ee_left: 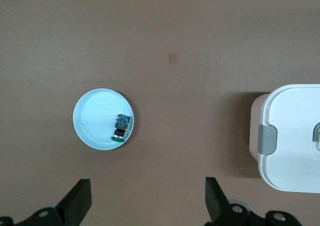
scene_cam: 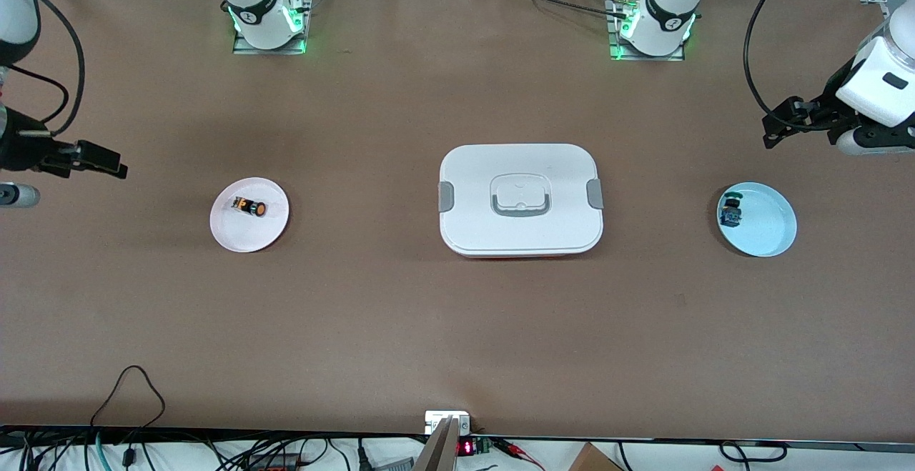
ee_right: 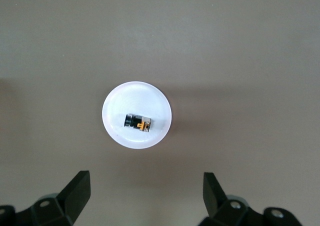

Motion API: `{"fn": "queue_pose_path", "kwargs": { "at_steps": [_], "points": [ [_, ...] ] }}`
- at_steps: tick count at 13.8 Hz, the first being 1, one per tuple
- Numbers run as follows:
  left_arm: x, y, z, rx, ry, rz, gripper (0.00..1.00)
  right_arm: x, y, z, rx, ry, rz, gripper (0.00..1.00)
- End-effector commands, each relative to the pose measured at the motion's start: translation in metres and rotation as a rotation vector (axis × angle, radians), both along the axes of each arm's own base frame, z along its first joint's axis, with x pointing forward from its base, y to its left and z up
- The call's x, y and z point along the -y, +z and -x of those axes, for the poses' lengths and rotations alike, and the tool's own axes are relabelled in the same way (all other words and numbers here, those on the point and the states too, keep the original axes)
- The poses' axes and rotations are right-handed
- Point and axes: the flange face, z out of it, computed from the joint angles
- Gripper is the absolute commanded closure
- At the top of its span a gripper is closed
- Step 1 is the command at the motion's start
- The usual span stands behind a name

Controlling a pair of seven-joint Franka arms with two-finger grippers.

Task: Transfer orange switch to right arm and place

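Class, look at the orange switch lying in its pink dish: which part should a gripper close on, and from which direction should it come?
Grip the orange switch across its dark barrel, coming straight down from above. It lies on its side, flat in the shallow pink dish, so its round flanks are exposed while the low rim would probably hinder a sideways approach. Fingers should straddle the short width, not the ends. The right gripper is open above it.

Looks like a robot lab, not a home. Two white robot arms w/ green lights are bolted to metal plates (scene_cam: 270, 46) on a big brown worktop (scene_cam: 457, 328). Lots of black cables (scene_cam: 129, 392) & small electronics w/ red number lights (scene_cam: 466, 447) sit along its edge.
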Motion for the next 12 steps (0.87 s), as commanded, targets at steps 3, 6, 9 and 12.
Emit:
{"fn": "queue_pose_path", "kwargs": {
  "at_steps": [3, 6, 9, 12],
  "points": [
    [0.002, 0.006, 0.005, -0.003, 0.006, 0.02, 0.0, 0.001, -0.005, 0.032, 0.045, 0.005, 0.04, 0.0],
    [0.002, 0.007, 0.005, -0.001, 0.006, 0.02, 0.0, -0.014, 0.005, 0.037, 0.052, 0.022, 0.039, 0.0],
    [0.001, 0.006, 0.005, -0.003, 0.007, 0.02, 0.0, -0.018, 0.018, 0.047, 0.043, 0.014, 0.028, 0.0],
    [0.0, 0.006, 0.005, -0.003, 0.007, 0.015, 0.0, -0.016, 0.029, 0.049, 0.034, 0.021, 0.023, 0.0]
  ]
}}
